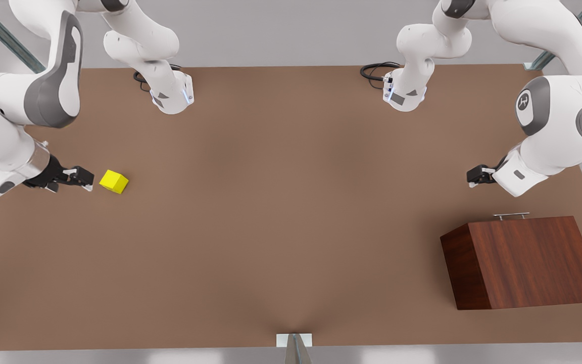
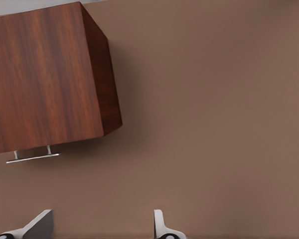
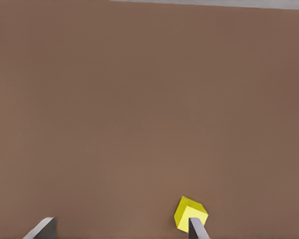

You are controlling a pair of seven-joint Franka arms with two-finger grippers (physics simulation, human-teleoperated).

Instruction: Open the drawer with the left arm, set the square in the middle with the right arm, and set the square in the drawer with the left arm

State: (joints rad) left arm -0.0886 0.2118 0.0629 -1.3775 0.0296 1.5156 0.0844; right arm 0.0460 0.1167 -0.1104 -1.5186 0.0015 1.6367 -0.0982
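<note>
While the drawer (image 1: 512,217) is shut flush in its box (image 1: 523,263) at the front view's lower right, with only the thin handle (image 1: 511,215) showing along the box's top edge, the left gripper (image 1: 477,175) hangs just above and to the left of that handle, not touching it, and from this view I cannot tell how its fingers stand. At the front view's left the right gripper (image 1: 83,178) sits just beside the square (image 1: 113,181), which rests on the table (image 1: 281,212) well apart from the box; the fingers look spread, with nothing between them. In the left wrist view the left gripper's fingertips (image 2: 40,224) are wide apart and empty, and the handle (image 2: 32,158) lies off to one side of the gap rather than between them, so a straight approach would likely miss the bar or catch only its end, and a pull from there could slip off or skew the box. In the right wrist view the right gripper's fingers (image 3: 197,228) are released, and the square (image 3: 190,213) lies against one finger rather than centred, turned corner-on; closing from here would probably nudge it aside or pinch it by its edges, letting it twist out.
</note>
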